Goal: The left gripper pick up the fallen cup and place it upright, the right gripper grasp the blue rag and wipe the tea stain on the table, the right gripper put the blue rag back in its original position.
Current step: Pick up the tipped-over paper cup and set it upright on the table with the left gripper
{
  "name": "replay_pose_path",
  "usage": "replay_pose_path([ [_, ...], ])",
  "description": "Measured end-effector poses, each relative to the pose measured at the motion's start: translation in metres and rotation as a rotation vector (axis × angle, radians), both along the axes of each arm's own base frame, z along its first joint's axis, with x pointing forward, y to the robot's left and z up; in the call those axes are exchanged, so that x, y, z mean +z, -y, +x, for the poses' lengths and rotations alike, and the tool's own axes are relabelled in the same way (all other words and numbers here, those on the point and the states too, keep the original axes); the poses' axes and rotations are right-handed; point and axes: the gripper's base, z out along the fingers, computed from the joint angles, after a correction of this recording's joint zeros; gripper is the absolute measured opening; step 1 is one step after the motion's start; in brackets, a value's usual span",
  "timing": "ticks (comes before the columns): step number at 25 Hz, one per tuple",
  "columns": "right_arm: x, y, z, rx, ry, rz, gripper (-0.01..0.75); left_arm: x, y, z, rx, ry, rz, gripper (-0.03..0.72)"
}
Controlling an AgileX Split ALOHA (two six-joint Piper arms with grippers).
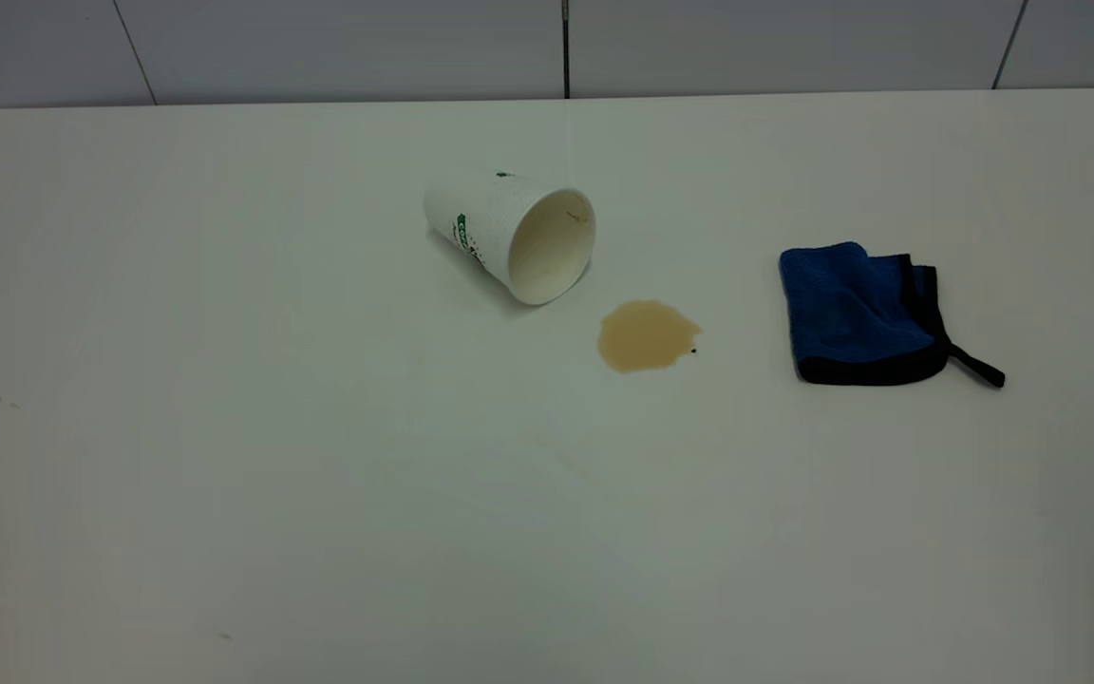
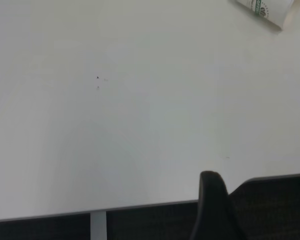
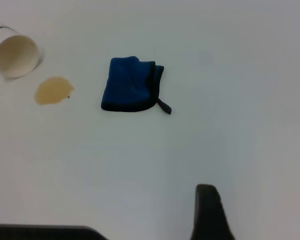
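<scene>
Neither arm shows in the exterior view. Left gripper (image 2: 212, 210): only one dark finger in its own wrist view, over the near table edge, well away from the cup; can't tell if the claw is open or closed. Right gripper (image 3: 210, 212): same, one dark finger visible, hanging above bare tabletop on the near side of the rag; claw state can't be told. Neither holds anything that I can see.

Table (image 1: 319, 532): white, glossy, near half bare apart from a few tiny specks at the left.

Mid-table: tea stain (image 1: 647, 335), light-brown puddle, with a tiny black speck (image 1: 693, 351) at its right edge. Blue rag (image 1: 860, 315) lies folded flat to the right of the stain, apart from it, black edging and loop strap trailing off to the right.

Just behind the stain: fallen cup (image 1: 513, 233) on its side, mouth facing the camera and towards the stain, not touching it. Inside is cream, brown streak on the wall, no liquid visible. Green print on the ribbed outside.
</scene>
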Motion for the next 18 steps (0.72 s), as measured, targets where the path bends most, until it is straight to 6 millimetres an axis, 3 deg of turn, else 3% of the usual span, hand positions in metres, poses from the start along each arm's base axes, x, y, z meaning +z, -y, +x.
replay_pose_path([
  [11, 0.000, 0.000, 0.000, 0.000, 0.000, 0.000, 0.526, 0.000, 0.000, 0.004, 0.000, -0.028, 0.004, 0.495],
  [14, 0.000, 0.000, 0.000, 0.000, 0.000, 0.000, 0.526, 0.007, 0.001, 0.019, -0.001, -0.096, 0.009, 0.529],
  [18, 0.000, 0.000, 0.000, 0.000, 0.000, 0.000, 0.526, 0.023, 0.003, 0.061, -0.022, -0.123, 0.037, 0.589],
])
